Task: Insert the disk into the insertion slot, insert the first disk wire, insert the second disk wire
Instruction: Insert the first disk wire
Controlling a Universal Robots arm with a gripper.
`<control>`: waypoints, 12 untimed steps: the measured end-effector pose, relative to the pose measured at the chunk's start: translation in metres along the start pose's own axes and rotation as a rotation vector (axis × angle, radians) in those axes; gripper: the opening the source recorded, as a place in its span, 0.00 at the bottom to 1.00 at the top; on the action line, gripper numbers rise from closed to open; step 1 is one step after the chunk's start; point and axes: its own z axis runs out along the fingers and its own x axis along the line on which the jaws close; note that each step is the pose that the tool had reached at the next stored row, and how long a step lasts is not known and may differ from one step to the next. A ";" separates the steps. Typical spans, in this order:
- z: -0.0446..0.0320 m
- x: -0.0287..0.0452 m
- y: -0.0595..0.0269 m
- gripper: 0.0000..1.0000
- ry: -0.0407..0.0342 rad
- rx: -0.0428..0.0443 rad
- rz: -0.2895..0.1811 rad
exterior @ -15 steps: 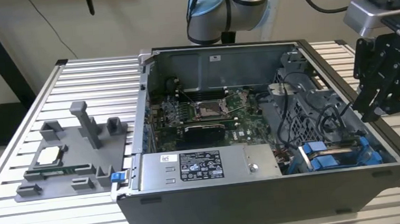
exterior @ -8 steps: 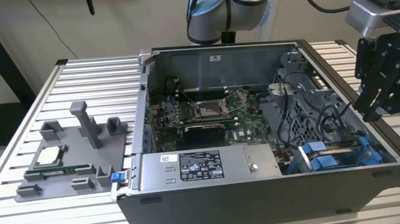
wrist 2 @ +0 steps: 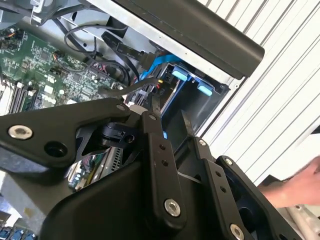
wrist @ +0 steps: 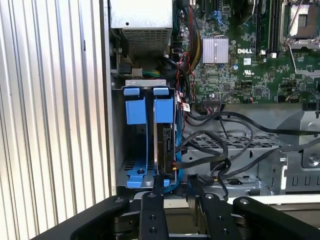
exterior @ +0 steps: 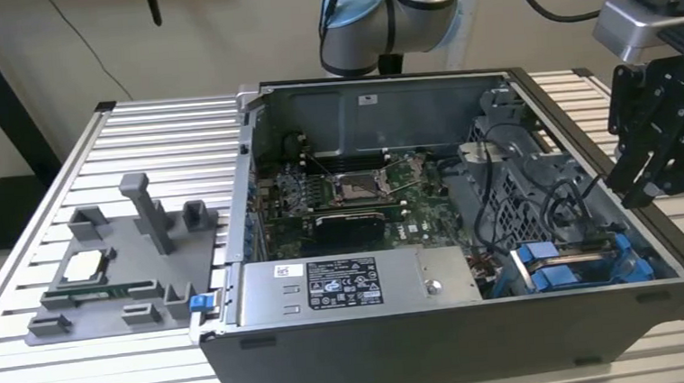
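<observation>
Two fingers [wrist: 152,205] of the pincer [wrist: 175,186] stand spread, nothing between them. Both wrist views agree on that. In the exterior view the pincer [exterior: 638,191] hangs over the case's [exterior: 449,347] side wall, above the corner with the blue rails.

Straight ahead of the fingertips is the insertion slot [wrist: 145,83], grey metal with blue tabs. The disk [wrist: 165,142] stands on edge inside it, in the compartment nearer the motherboard [wrist: 235,75]. Just beside the disk's near end the disk wires [wrist: 200,145] loop loose over the metal cage. It cannot be told whether either is plugged in. Farther off, past the slot, is the power-supply box [wrist: 141,20].

Risks, as judged:
- The loose wires lie close to the fingertips. A finger could snag a loop and drag it, or shift the disk.
- The case wall is right under the pincer. A low approach could strike the rim.
- A person's hand is near the work area, so contact is possible.

Views:
- The second wrist view brings in that hand [wrist 2: 295,187], at the right edge of the view, well away from the case.
- The first wrist view looks down the slot's length.
- The exterior view adds the grey fixture [exterior: 120,288] carrying a processor chip [exterior: 84,264], well apart from the pincer, across the case.
</observation>
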 end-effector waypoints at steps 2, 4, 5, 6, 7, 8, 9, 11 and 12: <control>0.0000 0.0000 0.0000 1.00 0.0001 0.0000 0.000; 0.0000 0.0000 -0.0001 1.00 0.0000 0.0000 0.000; 0.0000 0.0000 -0.0002 1.00 0.0000 0.0000 0.000; 0.0000 0.0000 -0.0009 1.00 0.0001 0.0000 0.000; 0.0001 0.0000 -0.0021 1.00 0.0002 -0.0003 0.000; 0.0002 -0.0001 -0.0038 1.00 0.0000 -0.0008 0.000; 0.0003 -0.0003 -0.0059 1.00 0.0001 -0.0012 0.000; 0.0008 -0.0011 -0.0098 1.00 -0.0012 -0.0015 0.000; 0.0011 -0.0016 -0.0114 1.00 -0.0042 -0.0016 0.000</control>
